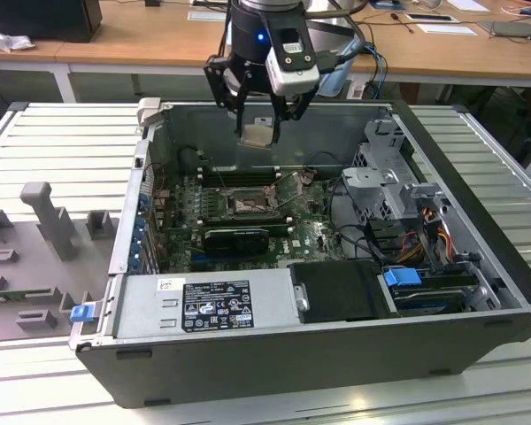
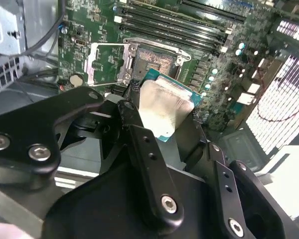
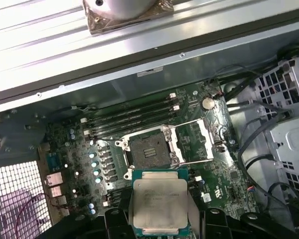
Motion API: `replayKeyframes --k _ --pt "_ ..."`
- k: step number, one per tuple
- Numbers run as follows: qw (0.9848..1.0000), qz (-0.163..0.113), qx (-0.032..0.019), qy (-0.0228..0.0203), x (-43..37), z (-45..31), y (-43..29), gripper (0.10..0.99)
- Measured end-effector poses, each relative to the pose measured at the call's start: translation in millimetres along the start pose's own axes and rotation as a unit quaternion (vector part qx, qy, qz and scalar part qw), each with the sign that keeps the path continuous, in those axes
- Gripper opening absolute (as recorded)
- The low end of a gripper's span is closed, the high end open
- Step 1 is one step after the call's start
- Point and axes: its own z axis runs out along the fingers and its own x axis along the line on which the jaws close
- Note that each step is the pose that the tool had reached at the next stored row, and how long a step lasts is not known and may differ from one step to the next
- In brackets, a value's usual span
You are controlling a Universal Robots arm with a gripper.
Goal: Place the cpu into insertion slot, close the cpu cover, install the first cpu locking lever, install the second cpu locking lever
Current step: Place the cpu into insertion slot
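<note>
So your cpu (image 3: 159, 204) isn't seated yet, it's hanging in the air, pinched by two opposite edges between the black fingers (image 2: 144, 149) of the gripper (image 1: 261, 122), silver top facing the wrist and green rim poking out both ends. In the exterior view it floats above the open computer case (image 1: 478, 301), close to the case's far wall and well clear of the motherboard (image 1: 314, 235) below it

The insertion slot (image 3: 148, 152) is bare, with its dark contact field showing and nothing in it. It sits roughly mid-board, and the chip isn't touching it. The cpu cover (image 3: 194, 142) is swung open and lies right beside the socket, attached along one side, so you see green board through its square window. I can't tell how steeply it's tilted

The long black memory slots (image 3: 134, 117) run between the socket and the case's far wall. The grey power supply (image 1: 203, 305) fills the left part of the case's near edge in the exterior view, and the whole case rests on a ribbed metal table (image 1: 62, 142)
</note>
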Motion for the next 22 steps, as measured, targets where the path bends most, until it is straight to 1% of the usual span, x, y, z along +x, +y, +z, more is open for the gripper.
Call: replayKeyframes --k 3,5,6,10,16,20,22 --pt "0.9998 0.019 -0.0004 -0.0017 0.0 0.1 0.0 0.529" --pt "0.9993 0.037 -0.0008 -0.0033 0.0 0.1 0.0 0.529" --pt "0.9988 0.048 -0.0009 -0.0044 0.0 0.1 0.0 0.529" --pt "0.9972 0.074 -0.0014 -0.0066 0.0 0.2 0.0 0.529" --pt "0.9959 0.090 -0.0017 -0.0081 0.0 0.2 0.0 0.529" --pt "0.9943 0.106 -0.0021 -0.0095 0.0 0.4 0.0 0.529" --pt "0.9938 0.111 -0.0021 -0.0099 0.0 0.4 0.0 0.529"
